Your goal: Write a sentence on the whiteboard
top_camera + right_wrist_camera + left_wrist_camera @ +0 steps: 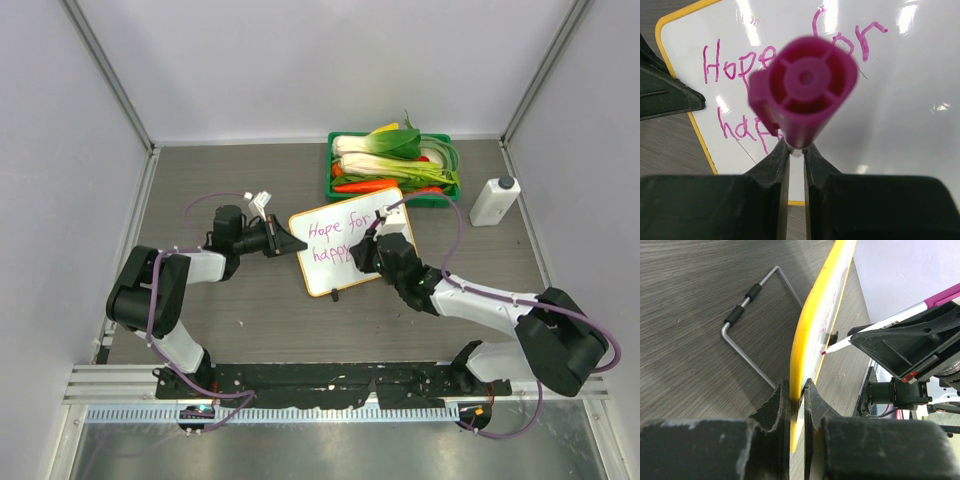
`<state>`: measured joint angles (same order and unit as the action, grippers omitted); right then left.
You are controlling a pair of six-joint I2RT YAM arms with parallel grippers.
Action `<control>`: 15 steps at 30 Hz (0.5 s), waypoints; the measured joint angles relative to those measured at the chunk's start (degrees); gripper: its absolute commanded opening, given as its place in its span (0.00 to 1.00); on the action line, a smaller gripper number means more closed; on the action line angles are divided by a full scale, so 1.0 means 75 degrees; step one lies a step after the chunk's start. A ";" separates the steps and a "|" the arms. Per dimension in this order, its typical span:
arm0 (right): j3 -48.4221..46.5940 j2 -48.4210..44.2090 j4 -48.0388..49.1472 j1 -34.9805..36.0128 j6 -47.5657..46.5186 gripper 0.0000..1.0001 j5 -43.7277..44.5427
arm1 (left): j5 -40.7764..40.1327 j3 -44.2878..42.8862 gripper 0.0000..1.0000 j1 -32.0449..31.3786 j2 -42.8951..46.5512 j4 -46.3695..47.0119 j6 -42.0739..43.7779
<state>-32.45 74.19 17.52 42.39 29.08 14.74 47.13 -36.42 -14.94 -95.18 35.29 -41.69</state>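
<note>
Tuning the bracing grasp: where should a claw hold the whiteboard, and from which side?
The rim of its left edge, approached from the left, a finger on each face. The whiteboard is a thin flat panel, so an edge pinch suits it, and that edge is clear of the sentence and the marker. The left claw is shut there now.

Magenta marker [805, 90] seen end-on, blurred butt facing camera, barrel pinched between closed black fingers of right gripper [796, 150] beneath it. Behind marker, whiteboard [900, 100] with yellow rim. Pink sentence [725, 65] partly hidden by marker: "Hope", "or" above, "hap" below. Black wedge [665, 95] left of marker, at board's rim.
</note>
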 measured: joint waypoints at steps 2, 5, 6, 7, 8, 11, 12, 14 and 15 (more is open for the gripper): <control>0.0032 -0.0044 -0.0020 0.0003 0.0003 0.01 -0.0050 | 0.0000 0.0000 0.00 0.0000 0.0000 0.0000 0.0000; 0.0050 -0.0163 -0.0213 0.0003 -0.0003 0.01 -0.0099 | 0.0003 0.0000 0.00 0.0000 0.0000 0.0000 0.0000; 0.0050 -0.0213 -0.0283 0.0003 -0.0003 0.01 -0.0102 | 0.0003 0.0000 0.00 0.0000 0.0000 0.0003 0.0000; 0.0050 -0.0303 -0.0370 0.0003 -0.0006 0.02 -0.0114 | 0.0003 0.0000 0.00 0.0000 0.0000 0.0000 0.0000; 0.0050 -0.0420 -0.0428 0.0003 -0.0017 0.01 -0.0117 | 0.0003 0.0000 0.00 0.0000 0.0000 0.0003 0.0000; 0.0041 -0.0737 -0.0460 0.0003 -0.0073 0.01 -0.0096 | 0.0003 0.0000 0.00 0.0000 0.0000 0.0003 0.0003; 0.0020 -0.0828 -0.0466 -0.0006 -0.0099 0.02 -0.0090 | 0.0003 0.0000 0.00 0.0000 0.0000 0.0006 0.0003; -0.0052 -0.0941 -0.0472 -0.0052 -0.0152 0.02 -0.0067 | 0.0003 0.0000 0.00 0.0000 0.0000 0.0003 0.0003; -0.0099 -0.0947 -0.0484 -0.0082 -0.0181 0.01 -0.0067 | 0.0003 0.0000 0.00 0.0000 0.0000 0.0003 0.0003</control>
<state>-33.19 67.09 13.89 41.78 27.73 14.24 47.16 -36.42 -14.94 -95.18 35.31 -41.67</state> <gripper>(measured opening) 0.170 0.102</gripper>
